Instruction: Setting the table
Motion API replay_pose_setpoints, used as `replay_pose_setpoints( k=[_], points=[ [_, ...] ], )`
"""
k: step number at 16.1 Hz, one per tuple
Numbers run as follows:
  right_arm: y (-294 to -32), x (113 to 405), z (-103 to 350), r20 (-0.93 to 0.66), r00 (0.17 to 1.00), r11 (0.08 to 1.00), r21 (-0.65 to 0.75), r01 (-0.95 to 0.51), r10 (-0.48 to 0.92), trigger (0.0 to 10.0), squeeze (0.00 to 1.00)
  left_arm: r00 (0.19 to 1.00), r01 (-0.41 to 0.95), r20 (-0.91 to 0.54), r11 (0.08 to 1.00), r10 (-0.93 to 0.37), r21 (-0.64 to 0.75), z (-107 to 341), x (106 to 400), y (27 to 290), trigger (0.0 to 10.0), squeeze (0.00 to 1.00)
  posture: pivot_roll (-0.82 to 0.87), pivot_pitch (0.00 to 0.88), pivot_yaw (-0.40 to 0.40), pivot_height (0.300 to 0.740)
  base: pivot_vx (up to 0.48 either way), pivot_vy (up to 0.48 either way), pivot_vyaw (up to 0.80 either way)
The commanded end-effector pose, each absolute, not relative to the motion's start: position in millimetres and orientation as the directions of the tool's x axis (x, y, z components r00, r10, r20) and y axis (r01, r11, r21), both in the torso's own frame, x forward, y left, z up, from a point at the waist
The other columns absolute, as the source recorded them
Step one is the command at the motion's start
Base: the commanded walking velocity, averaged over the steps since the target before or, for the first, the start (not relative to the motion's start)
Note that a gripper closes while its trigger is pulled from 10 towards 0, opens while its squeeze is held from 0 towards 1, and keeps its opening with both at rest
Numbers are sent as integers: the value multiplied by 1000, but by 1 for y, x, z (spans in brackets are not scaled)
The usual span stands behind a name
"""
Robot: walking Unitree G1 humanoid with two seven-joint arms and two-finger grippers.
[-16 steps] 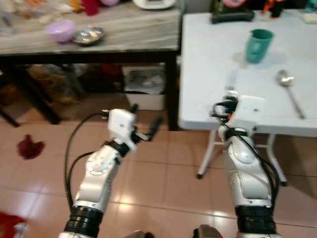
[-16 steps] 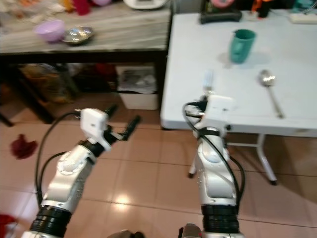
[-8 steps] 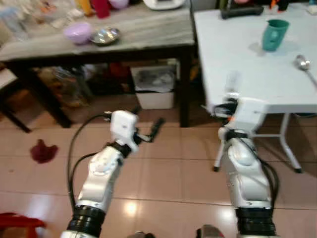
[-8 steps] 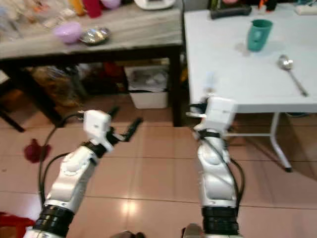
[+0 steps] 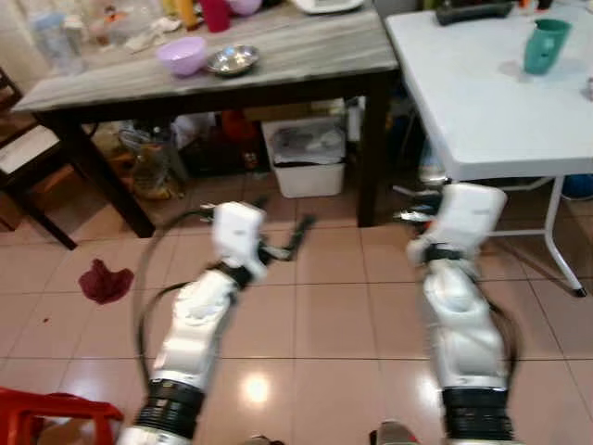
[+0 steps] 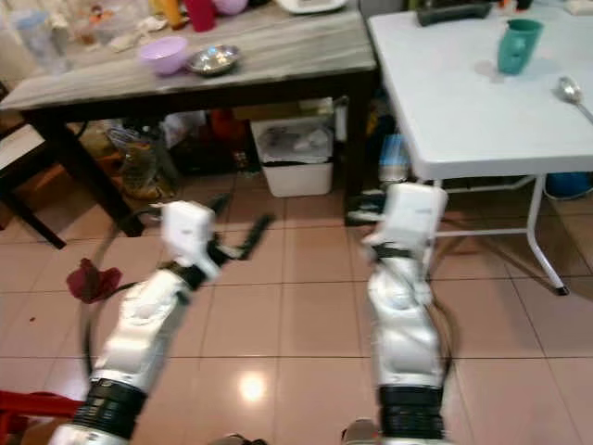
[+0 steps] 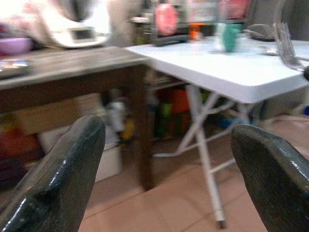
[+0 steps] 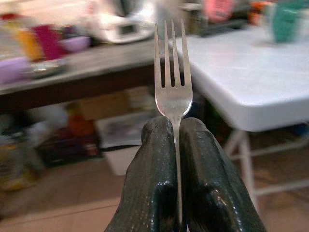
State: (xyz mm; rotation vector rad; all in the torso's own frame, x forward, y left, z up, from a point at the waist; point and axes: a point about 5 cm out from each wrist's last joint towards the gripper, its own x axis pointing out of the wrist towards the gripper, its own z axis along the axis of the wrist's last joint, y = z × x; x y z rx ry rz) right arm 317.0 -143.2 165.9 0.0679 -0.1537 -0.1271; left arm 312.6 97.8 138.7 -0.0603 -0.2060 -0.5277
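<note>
My right gripper (image 8: 173,126) is shut on the handle of a silver fork (image 8: 173,72), tines pointing up and away from the wrist. The right arm (image 5: 463,218) is held above table height over the tiled floor, short of the white folding table (image 5: 482,120) and near its front left corner. A teal cup (image 5: 542,44) stands far back on that table, and a spoon (image 6: 570,91) lies near its right side. My left gripper (image 5: 281,222) is open with nothing in it, held out over the floor in front of the dark table.
A marble-topped dark table (image 5: 278,60) at left carries a purple bowl (image 5: 181,54), a metal bowl (image 5: 232,60) and clutter. A white bin (image 5: 310,158) sits under it. A red rag (image 5: 104,281) lies on the tiles; a red stool (image 5: 46,417) is at bottom left.
The whole view has shifted: both tables now sit farther off and to the right, so the camera has backed away. The arms keep their pose and the fork stays gripped.
</note>
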Motion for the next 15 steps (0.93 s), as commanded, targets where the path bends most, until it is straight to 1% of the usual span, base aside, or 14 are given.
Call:
replay_pose_setpoints(
  k=[1, 3, 15],
  points=[
    [-148, 318, 169, 165, 976, 988, 68, 135, -145, 10000, 0, 841, 516, 213, 856, -497, -39, 139, 312, 98, 10000, 0, -198, 111, 142, 740, 0, 0, 0],
    [-149, 318, 169, 168, 975, 989, 64, 136, -145, 10000, 0, 844, 512, 222, 857, -489, -62, 140, 312, 101, 10000, 0, -199, 110, 139, 740, 124, 0, 0],
    [-147, 318, 167, 171, 976, 990, 55, 127, -135, 10000, 0, 835, 531, 219, 844, -505, -78, 139, 311, 99, 10000, 0, -202, 111, 145, 740, 331, 0, 0]
  ],
)
